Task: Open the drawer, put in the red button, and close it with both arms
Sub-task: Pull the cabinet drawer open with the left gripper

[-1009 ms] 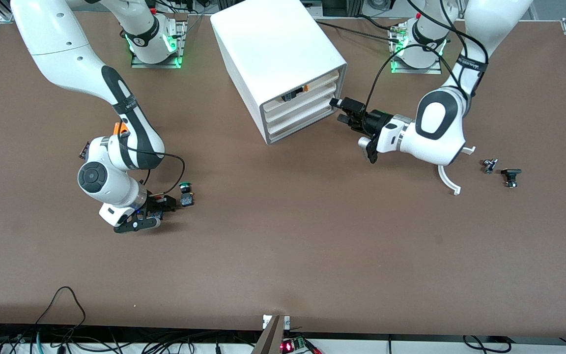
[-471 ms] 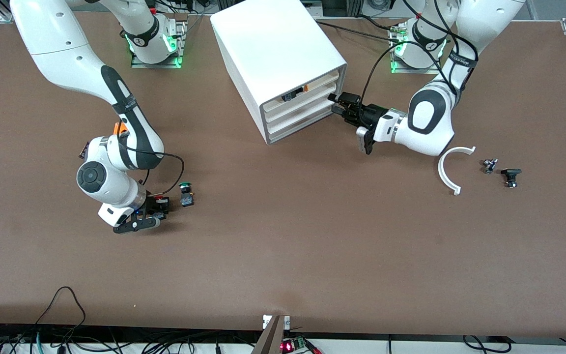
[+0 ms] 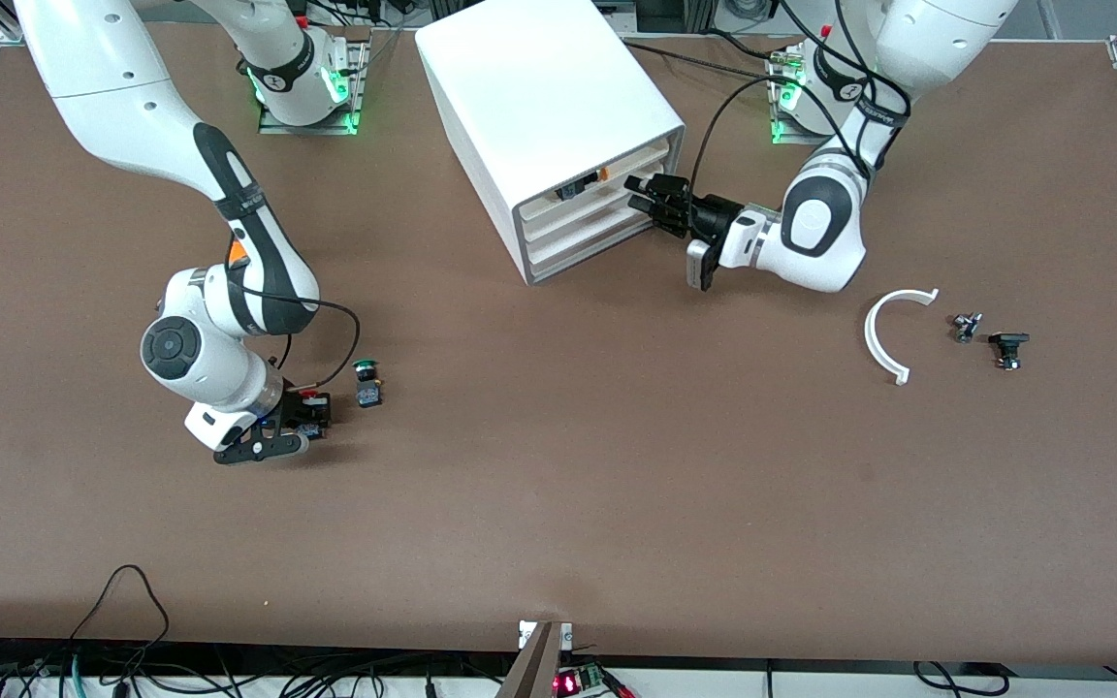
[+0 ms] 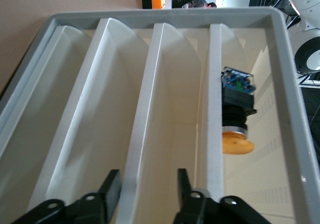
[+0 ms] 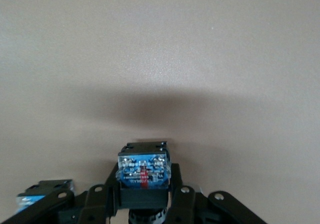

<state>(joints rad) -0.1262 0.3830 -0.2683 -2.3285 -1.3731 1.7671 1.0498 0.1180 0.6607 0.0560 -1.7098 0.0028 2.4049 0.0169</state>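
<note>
Right tool (image 3: pixel 311 412) is clenched on the red button (image 5: pixel 142 176), low over the counter (image 3: pixel 558 485) just beside the green-capped button (image 3: pixel 366 381). I see my left tool (image 3: pixel 643 195) at the white drawer cabinet (image 3: pixel 558 126), fingers (image 4: pixel 111 186) straddling the middle divider; I cannot tell whether they grip it.

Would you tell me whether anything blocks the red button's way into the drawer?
Yes: the drawer sits inside the white cabinet, with the left gripper at its front. The right gripper holds the red button.
</note>
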